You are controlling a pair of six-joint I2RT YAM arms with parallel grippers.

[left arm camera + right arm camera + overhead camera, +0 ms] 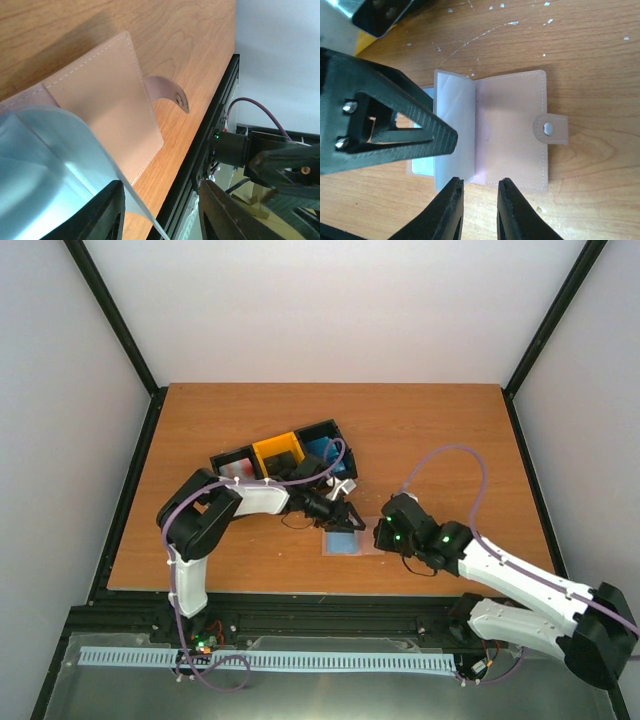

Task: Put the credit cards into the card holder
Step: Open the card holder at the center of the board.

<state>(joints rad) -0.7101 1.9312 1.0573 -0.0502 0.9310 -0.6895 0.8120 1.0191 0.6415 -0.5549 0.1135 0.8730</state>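
Wooden bench (pixel 420 440). Card holder (pixel 510 135) lay open near front edge, long axis left-right, snap tab (pixel 551 129) pointing right. Left fingers (pixel 105 215) spread above translucent pocket leaf (pixel 454 125). Right fingers (pixel 451 210) narrowly apart at holder's near edge, gripping nothing.

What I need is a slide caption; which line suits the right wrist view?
Open wallet on the table, right claw open at its edge, left claw over its sleeves.
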